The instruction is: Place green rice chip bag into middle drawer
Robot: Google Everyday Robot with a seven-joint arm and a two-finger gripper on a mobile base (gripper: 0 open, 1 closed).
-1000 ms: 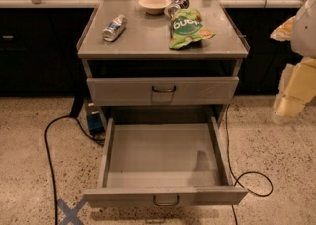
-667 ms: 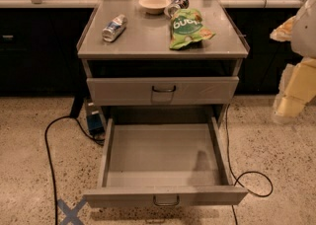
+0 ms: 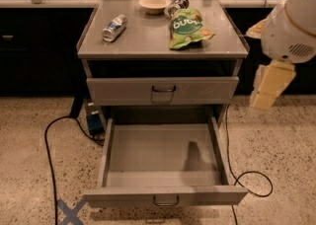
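The green rice chip bag (image 3: 188,29) lies flat on the right half of the grey cabinet top (image 3: 148,39), white lettering up. The middle drawer (image 3: 148,152) is pulled fully out below, its deep tray bare, with a dark wire handle on its front (image 3: 166,201). My gripper (image 3: 269,88) hangs at the right of the cabinet, beside its right edge, apart from the bag and higher than it. It holds nothing that I can see.
A silver-blue can (image 3: 114,26) lies on the cabinet top at the left. A pale bowl (image 3: 154,3) and a dark can (image 3: 177,6) are at the back. The top drawer (image 3: 163,91) is closed. Cables (image 3: 49,150) and a blue tape cross (image 3: 66,212) lie on the floor.
My arm and gripper have shifted a little to the left, toward the cabinet's right side. The bag, the cans and the drawers have not moved.
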